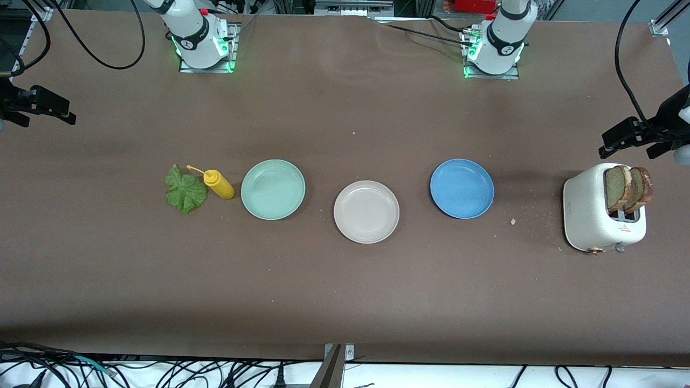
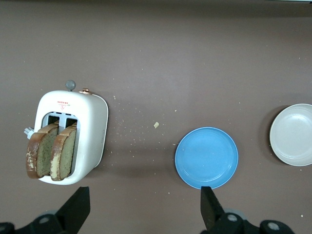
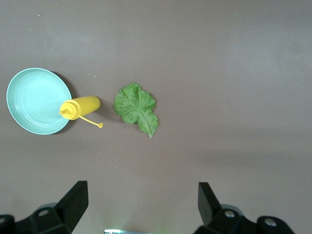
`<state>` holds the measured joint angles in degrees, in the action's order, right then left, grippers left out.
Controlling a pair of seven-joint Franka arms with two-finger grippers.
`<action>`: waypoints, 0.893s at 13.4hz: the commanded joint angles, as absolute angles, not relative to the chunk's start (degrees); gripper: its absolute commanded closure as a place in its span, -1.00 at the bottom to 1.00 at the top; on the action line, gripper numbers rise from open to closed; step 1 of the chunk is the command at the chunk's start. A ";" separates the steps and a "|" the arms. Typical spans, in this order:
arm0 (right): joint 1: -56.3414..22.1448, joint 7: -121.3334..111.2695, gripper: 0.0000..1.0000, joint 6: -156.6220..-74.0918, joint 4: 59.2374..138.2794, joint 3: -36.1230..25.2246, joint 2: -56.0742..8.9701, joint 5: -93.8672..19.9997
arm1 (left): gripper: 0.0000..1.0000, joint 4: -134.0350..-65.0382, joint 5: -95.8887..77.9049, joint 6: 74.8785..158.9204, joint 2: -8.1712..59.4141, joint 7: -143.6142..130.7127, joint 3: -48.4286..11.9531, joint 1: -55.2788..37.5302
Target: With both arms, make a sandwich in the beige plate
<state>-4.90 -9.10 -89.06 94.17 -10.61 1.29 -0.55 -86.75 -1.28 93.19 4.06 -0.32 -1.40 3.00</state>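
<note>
Hovering wide open and empty, my left gripper [image 2: 144,209] hangs high over the table at the left arm's end, just off the toaster [image 1: 598,213]. Below it, in the left wrist view, both fingertips [image 2: 78,202] frame bare brown table, with the toaster showing beyond the left one and the blue plate [image 2: 206,157] beyond the right. The right gripper [image 3: 141,207] is likewise spread wide and carrying nothing, up over the right arm's end of the table, above the ground next to the lettuce leaf [image 3: 137,107].

What the next move turns on, as I judge it: the two bread slices [image 2: 50,151] stand on edge in the toaster's slots, side by side, their flat faces parallel, so my left jaws must come down straddling one slice across its thin side. The left arm is plainly the closer one to the bread; the right is closer to the lettuce, which lies flat beside the yellow squeeze bottle [image 1: 218,184] and the mint-green plate [image 1: 273,189].

The beige plate [image 1: 366,211] sits bare in the middle of the table, between the mint-green and blue plates and a little nearer the front camera than both. From my left claw it lies past the blue plate, toward the right arm's end. Nothing is assembled yet.
</note>
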 commanded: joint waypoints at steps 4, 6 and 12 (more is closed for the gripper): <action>-5.19 -9.05 -1.00 -87.63 92.37 -10.81 0.62 0.18 | -1.00 -86.57 -0.18 94.57 4.13 0.88 -1.58 3.25; -5.27 -8.97 -1.00 -87.63 92.37 -10.81 0.62 0.18 | -1.00 -86.57 -0.18 94.66 4.13 0.88 -1.58 3.16; -5.19 -9.05 -1.00 -87.63 92.37 -10.81 0.62 0.18 | -1.00 -86.75 -0.18 94.57 4.13 0.88 -1.58 3.16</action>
